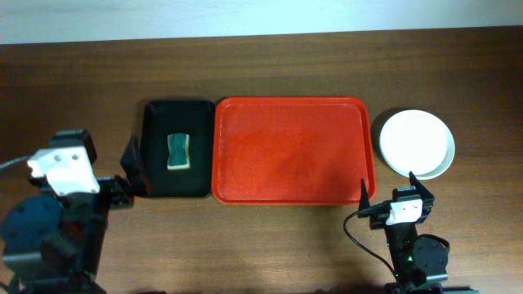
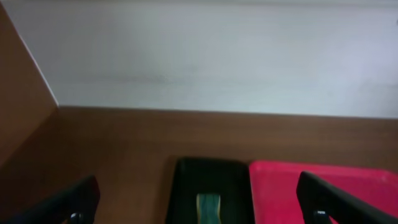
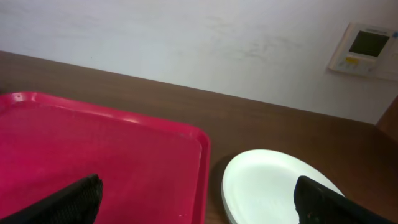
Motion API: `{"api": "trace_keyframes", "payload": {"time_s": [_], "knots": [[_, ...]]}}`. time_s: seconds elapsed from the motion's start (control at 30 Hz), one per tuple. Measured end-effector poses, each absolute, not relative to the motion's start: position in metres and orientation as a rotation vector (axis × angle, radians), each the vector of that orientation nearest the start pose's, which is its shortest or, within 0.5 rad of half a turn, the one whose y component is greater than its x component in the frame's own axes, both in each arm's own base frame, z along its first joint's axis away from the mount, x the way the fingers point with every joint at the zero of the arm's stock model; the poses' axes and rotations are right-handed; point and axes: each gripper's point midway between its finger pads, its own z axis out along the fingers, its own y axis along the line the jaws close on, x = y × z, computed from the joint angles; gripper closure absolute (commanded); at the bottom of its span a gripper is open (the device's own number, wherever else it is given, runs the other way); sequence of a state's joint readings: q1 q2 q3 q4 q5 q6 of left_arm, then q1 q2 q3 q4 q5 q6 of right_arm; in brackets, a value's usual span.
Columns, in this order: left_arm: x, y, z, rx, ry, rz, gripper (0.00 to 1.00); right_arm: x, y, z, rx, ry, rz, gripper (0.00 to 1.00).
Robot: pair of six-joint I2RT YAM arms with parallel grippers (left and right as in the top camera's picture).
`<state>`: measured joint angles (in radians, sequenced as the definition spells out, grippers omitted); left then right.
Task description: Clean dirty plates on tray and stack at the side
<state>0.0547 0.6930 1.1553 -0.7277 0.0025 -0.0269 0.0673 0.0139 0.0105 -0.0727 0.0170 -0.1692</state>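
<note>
Left gripper [image 1: 131, 171] and right gripper [image 1: 388, 189] hang spread and empty along the bottom edge, seemingly because the plates [image 1: 415, 143] already sit stacked right of the bare tray [image 1: 286, 155].

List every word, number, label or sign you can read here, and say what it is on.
No text can be read in any view.
On the wall control panel: a small screen and a yellow label, both too blurred to read.
On the red tray, plates, black tray and sponge: no markings visible.
</note>
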Motion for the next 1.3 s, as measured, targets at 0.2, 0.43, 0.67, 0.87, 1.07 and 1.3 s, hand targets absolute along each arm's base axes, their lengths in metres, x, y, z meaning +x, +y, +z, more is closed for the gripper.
{"api": "trace_keyframes", "payload": {"time_s": [0.2,0.43,0.67,0.87,1.07,1.3], "knots": [[0.23,0.012,0.346,-0.074,1.867,0.017,0.01,0.246,0.014,0.158,-0.182,1.638,-0.092,0.01],[0.228,0.012,0.303,-0.071,1.801,0.017,0.01,0.246,0.014,0.158,-0.182,1.638,-0.092,0.01],[0.222,0.009,0.301,-0.052,1.629,0.006,0.0,0.246,0.014,0.158,-0.181,1.638,-0.092,0.01],[0.216,0.006,0.326,-0.03,1.426,-0.002,0.01,0.246,0.014,0.158,-0.182,1.638,-0.092,0.01],[0.2,-0.001,0.352,0.015,1.16,-0.017,0.01,0.246,0.014,0.158,-0.181,1.638,-0.092,0.01],[0.19,-0.003,0.358,0.033,0.979,-0.013,0.01,0.246,0.014,0.158,-0.181,1.638,-0.092,0.01]]}}
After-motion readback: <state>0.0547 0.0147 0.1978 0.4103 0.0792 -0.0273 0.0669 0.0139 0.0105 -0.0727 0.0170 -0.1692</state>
